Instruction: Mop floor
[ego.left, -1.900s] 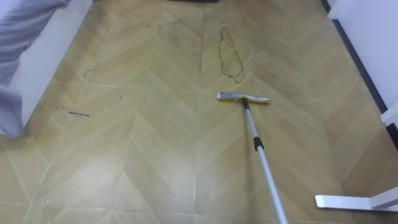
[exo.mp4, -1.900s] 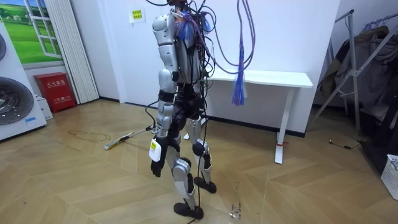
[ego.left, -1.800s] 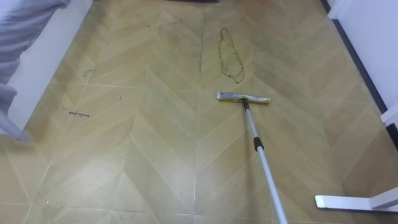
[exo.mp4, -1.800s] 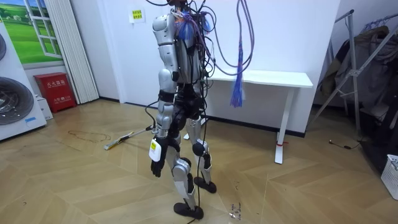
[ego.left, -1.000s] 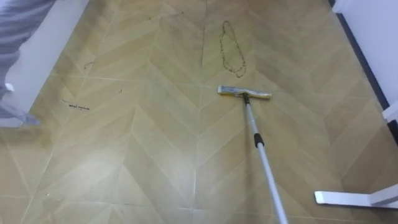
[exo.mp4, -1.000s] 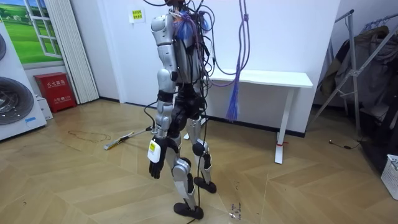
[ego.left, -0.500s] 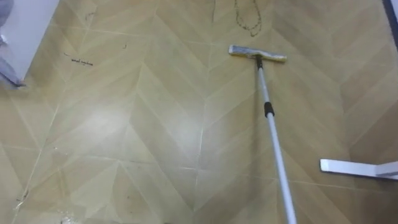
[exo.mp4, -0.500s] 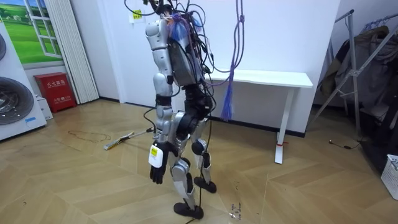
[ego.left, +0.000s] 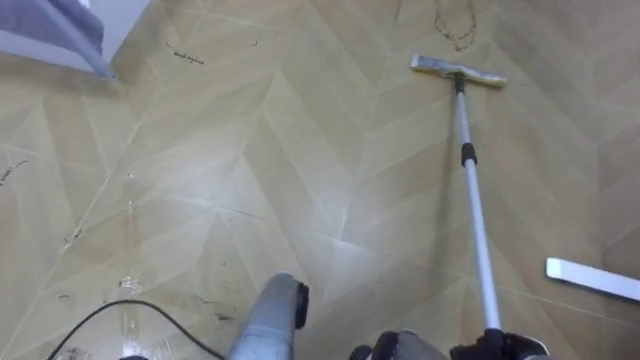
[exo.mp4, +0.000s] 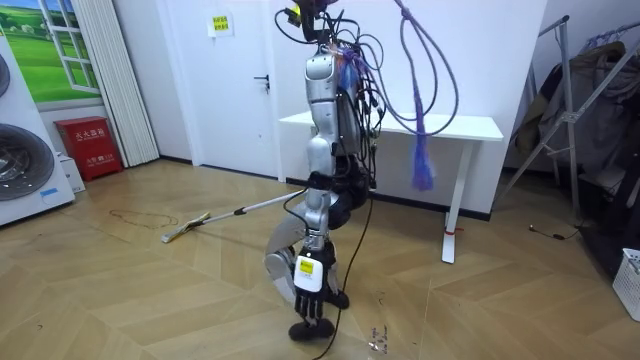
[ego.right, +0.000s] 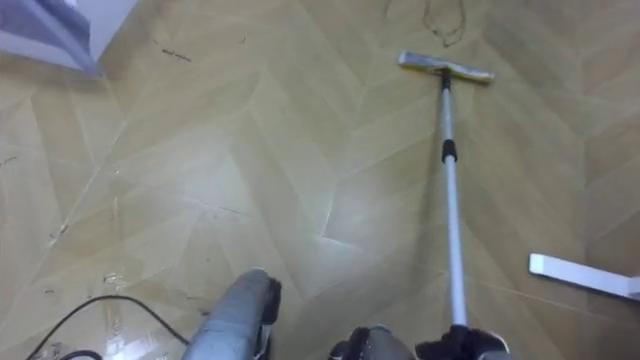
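left eye view: the mop has its head on the floor ahead, its pole running back to the right hand, which grasps the end at the bottom edge. room view: the left hand hangs relaxed beside the leg.

Robot upright, one knee bent forward, left arm hanging straight beside the thigh, left hand with fingers loose and pointing down, right hand low in front of the body.

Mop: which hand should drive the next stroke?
Right. The right hand grips the mop by its pole's near end, head on the floor ahead; the left hand hangs open beside the leg, off the pole.
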